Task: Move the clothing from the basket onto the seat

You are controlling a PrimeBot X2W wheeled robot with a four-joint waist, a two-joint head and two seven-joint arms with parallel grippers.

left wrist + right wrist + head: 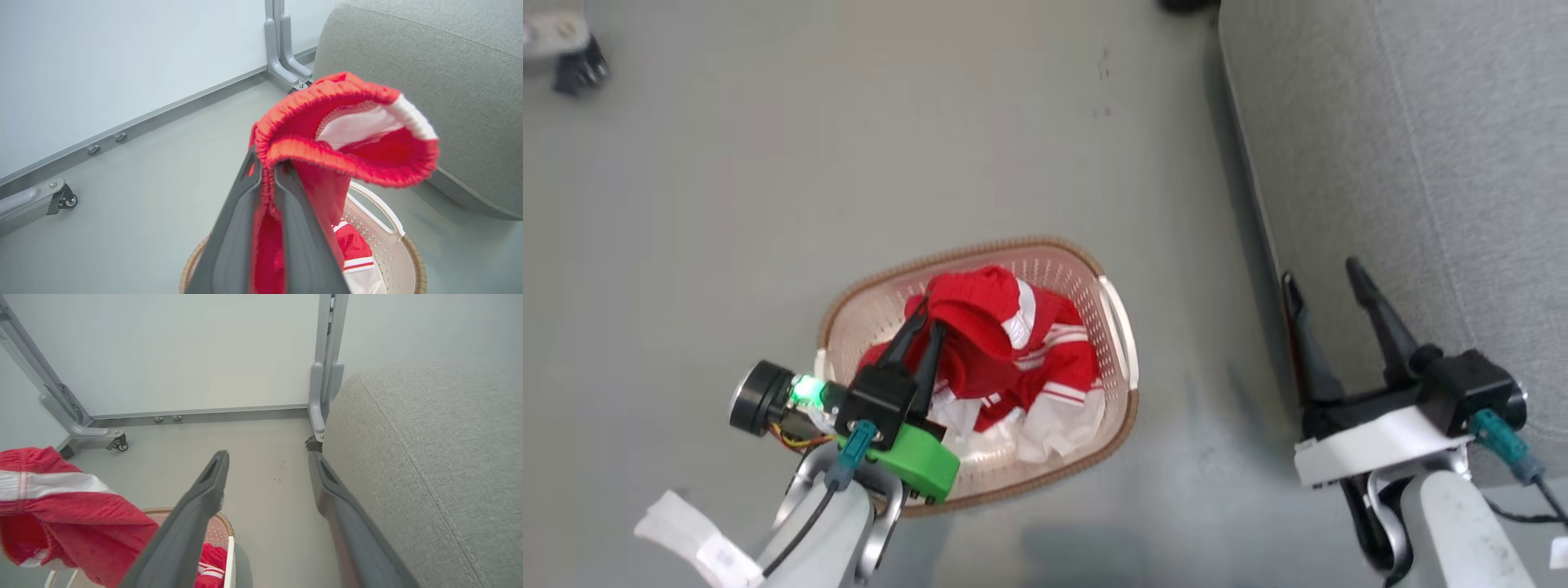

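Observation:
The cream basket (1117,327) with a brown rim sits on the floor at centre, and red clothing (1013,359) with white stripes is heaped inside. My left gripper (925,318) is shut on the elastic waistband of one red garment (347,122), raised above the basket (392,253). More red and white clothing (355,249) lies below it. My right gripper (1323,278) stands open and empty at the edge of the grey seat (1421,163). In the right wrist view the lifted garment (61,498) hangs left of my right gripper (267,459), over the basket.
A white panel on a grey wheeled frame (94,433) stands behind the basket, with an upright post (325,375) at the seat's corner. A castor (580,69) shows at the top left of the head view. Bare grey floor (768,163) surrounds the basket.

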